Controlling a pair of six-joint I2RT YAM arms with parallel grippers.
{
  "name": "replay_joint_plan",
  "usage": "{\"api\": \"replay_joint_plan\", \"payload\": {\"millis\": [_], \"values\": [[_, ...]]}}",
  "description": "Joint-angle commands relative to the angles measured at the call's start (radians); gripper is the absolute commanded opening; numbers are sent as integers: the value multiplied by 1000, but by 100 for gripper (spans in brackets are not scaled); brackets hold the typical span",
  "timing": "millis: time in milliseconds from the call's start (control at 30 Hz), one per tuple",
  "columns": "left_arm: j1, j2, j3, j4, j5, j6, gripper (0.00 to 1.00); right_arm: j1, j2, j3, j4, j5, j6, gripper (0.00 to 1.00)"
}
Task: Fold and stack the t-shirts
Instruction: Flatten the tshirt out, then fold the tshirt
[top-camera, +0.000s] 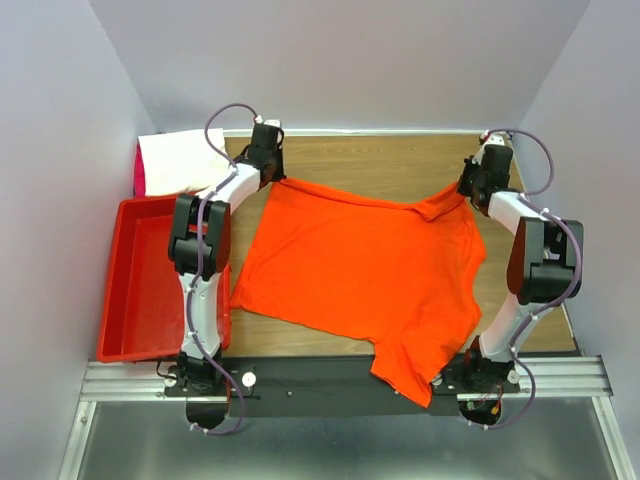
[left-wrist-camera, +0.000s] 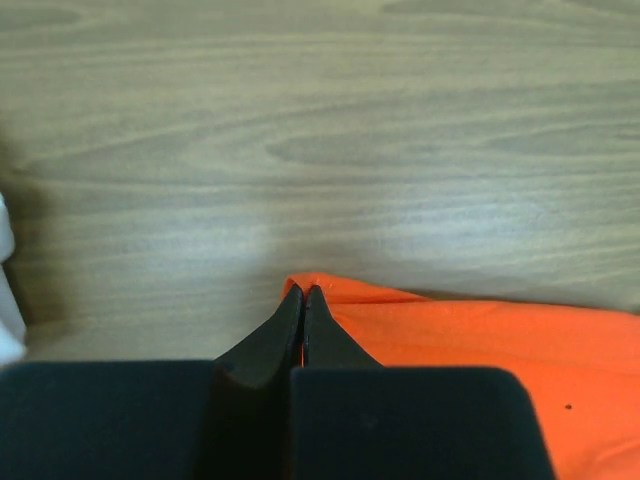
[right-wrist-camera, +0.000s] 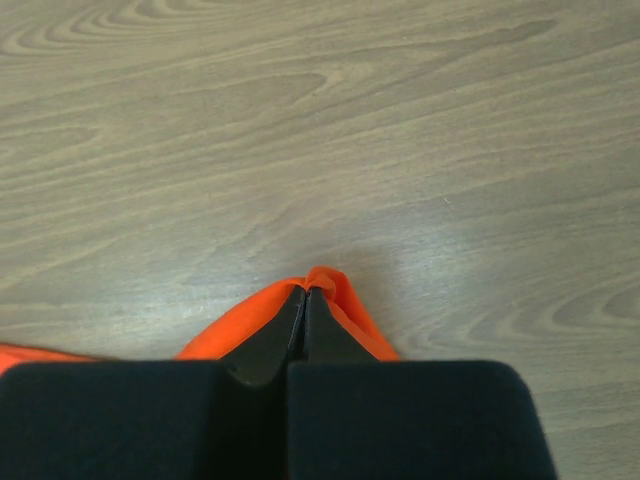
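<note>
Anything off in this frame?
The orange shirt lies skewed. Its near corner hangs past the table onto the rail. Nothing else stands out. The left end effector and right end effector are each shut on its far edge.

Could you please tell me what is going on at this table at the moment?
Both arms are holding the orange-red t-shirt by its far edge. The left gripper and the right gripper each have their jaws shut on the cloth there. The shirt lies spread out, not yet folded, on the table, one sleeve reaching over the near edge. A folded white t-shirt lies at the far left, beyond the red bin.
</note>
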Motion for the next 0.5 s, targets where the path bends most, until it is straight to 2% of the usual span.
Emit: {"api": "replay_joint_plan", "payload": {"millis": [0,67,233,467], "values": [[11,1,31,1,40,25,0,-3,-57,43,-13,-21,57,1],[15,-24,12,4,39,27,0,-3,-78,55,-77,-13,71,1],[47,-46,-5,28,54,19,0,-3,-132,29,-82,82,77,1],[63,25,75,21,92,16,0,-3,-31,126,-82,65,95,1]]}}
